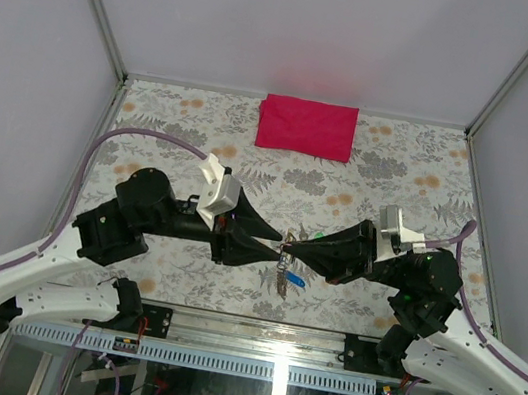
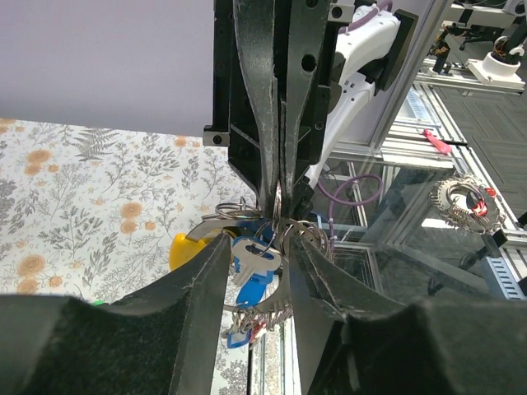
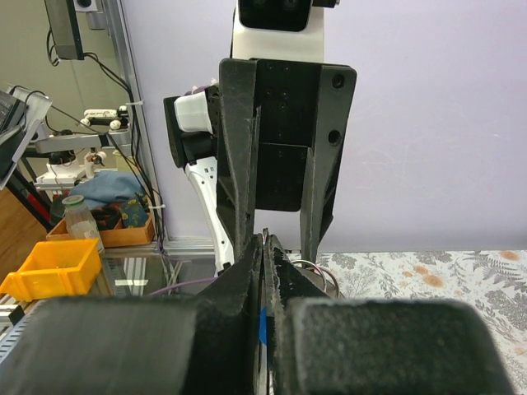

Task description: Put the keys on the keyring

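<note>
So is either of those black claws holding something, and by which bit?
The right tool, shut, pinches the thin silvery wire keyring by its rim; the small colour-headed keys dangle below. The left tool is open, gripping nothing.

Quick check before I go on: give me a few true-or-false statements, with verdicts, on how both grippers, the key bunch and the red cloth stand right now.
1. The right gripper is shut, pinching the thin silvery wire keyring. True.
2. The left gripper is clamped shut. False: its fingers stand apart, one on either side of the blue-headed metal key.
3. The red rectangular cloth lies directly under the two grippers. False: it lies at the far edge of the flower-patterned table, well apart from them.
4. A yellow plastic tag shows beside the blue-headed key in the left wrist view. True.
</note>
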Controlling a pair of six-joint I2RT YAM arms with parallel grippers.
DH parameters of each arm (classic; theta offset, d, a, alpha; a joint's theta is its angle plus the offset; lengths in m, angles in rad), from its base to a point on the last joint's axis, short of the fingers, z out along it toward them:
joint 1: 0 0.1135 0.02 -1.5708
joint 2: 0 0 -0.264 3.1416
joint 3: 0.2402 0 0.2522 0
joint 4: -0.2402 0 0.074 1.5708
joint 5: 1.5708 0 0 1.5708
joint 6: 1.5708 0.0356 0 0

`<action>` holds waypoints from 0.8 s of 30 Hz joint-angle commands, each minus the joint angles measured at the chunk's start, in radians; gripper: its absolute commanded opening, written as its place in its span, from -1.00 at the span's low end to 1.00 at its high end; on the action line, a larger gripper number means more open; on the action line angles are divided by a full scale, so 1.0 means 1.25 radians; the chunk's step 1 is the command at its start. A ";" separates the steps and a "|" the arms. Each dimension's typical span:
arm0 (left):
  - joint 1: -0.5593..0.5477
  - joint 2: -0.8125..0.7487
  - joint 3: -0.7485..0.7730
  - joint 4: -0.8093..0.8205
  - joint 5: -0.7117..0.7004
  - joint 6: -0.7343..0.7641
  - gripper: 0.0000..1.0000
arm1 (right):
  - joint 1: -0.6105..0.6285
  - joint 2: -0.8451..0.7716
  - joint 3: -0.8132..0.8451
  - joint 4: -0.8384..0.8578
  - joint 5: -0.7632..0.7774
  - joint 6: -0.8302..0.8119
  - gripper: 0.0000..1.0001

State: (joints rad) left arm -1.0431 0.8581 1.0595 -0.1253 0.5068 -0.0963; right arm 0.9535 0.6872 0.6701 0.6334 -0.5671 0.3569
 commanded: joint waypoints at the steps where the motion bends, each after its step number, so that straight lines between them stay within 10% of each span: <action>1: -0.003 0.009 -0.005 0.073 0.018 -0.012 -0.27 | -0.002 -0.010 0.044 0.054 -0.002 -0.012 -1.00; 12: -0.003 0.019 -0.001 0.095 0.031 -0.016 -0.39 | -0.002 -0.003 0.042 0.050 -0.001 -0.018 -1.00; 24: -0.004 0.023 0.003 0.070 0.038 -0.014 -1.00 | -0.002 -0.019 0.042 0.026 0.010 -0.032 -1.00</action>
State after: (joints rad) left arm -1.0439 0.8848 1.0580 -0.0753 0.5465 -0.1188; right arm 0.9535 0.6861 0.6701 0.6296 -0.5659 0.3416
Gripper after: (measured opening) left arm 0.022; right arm 0.010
